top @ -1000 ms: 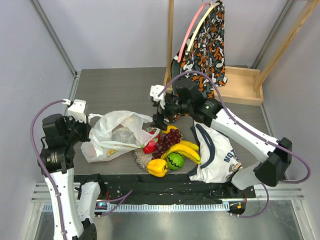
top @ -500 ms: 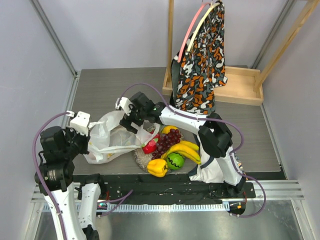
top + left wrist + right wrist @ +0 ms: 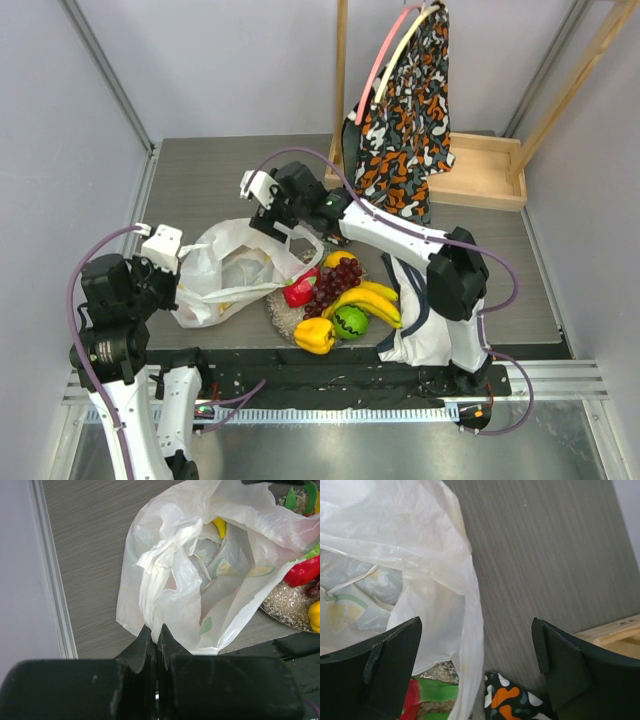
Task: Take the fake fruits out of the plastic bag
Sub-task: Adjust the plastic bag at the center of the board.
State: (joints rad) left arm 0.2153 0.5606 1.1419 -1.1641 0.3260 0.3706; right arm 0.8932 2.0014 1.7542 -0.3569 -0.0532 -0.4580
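Note:
The plastic bag [image 3: 235,270] lies crumpled at the table's left, its mouth facing right. My left gripper [image 3: 172,277] is shut on the bag's left edge [image 3: 155,625]. A yellow fruit [image 3: 220,527] shows inside the bag [image 3: 200,580]. My right gripper [image 3: 277,215] is open over the bag's far right rim; a strip of the bag [image 3: 470,645] hangs between its fingers [image 3: 390,665], touching neither. A red fruit [image 3: 298,292], purple grapes [image 3: 335,280], bananas [image 3: 368,302], a green ball [image 3: 350,322] and a yellow pepper [image 3: 314,336] lie on a speckled plate [image 3: 283,318].
A white jersey with navy trim [image 3: 430,310] lies right of the plate. An orange-black cloth bag [image 3: 405,110] hangs from a wooden stand over a wooden tray [image 3: 480,170]. A black mat runs along the near edge. Grey walls close in on both sides.
My right gripper has swung left and down to the bag's far right rim. My left arm has shifted a little, still holding the bag's edge.

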